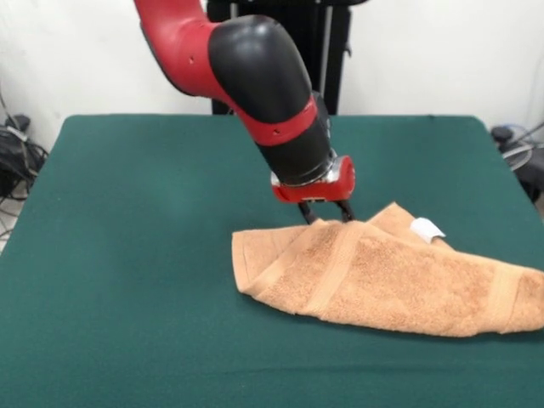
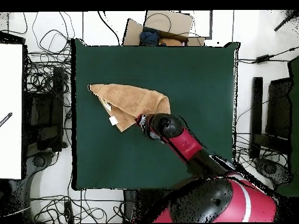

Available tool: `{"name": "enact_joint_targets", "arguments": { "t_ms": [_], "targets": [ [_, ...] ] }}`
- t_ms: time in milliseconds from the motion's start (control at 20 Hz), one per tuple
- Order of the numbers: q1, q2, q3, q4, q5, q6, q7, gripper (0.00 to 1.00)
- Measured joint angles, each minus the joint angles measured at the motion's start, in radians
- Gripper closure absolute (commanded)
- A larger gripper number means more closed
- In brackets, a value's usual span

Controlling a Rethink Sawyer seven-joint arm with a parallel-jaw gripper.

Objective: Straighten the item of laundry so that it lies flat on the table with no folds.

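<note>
The orange-tan towel (image 1: 382, 276) lies folded over on itself on the right half of the green table (image 1: 127, 212), with one end running to the picture's right edge. Its white tag (image 1: 427, 229) sits at the far edge. My gripper (image 1: 325, 214) is down at the towel's far edge, left of the tag, with its two fingers apart and their tips at the cloth. In the overhead view the towel (image 2: 131, 102) lies at the table's (image 2: 198, 81) upper left, the tag (image 2: 113, 121) at its lower edge, and the gripper (image 2: 142, 121) at its lower right corner.
Cables and black gear lie around the table on the floor (image 2: 47, 87). A cardboard box (image 2: 160, 29) stands beyond the table's top edge in the overhead view. A white panel (image 2: 10, 111) stands at the left. The robot's pedestal (image 1: 289, 34) is at the table's far side.
</note>
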Motion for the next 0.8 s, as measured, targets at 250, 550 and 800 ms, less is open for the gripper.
{"name": "enact_joint_targets", "arguments": {
  "t_ms": [250, 550, 800],
  "targets": [
    [-0.015, -0.002, 0.028, 0.018, -0.014, -0.035, 0.000, 0.00],
    [-0.030, -0.017, 0.053, 0.041, -0.018, -0.037, 0.000, 0.00],
    [-0.030, -0.038, 0.053, 0.054, -0.018, -0.037, 0.000, 0.00]
  ]
}}
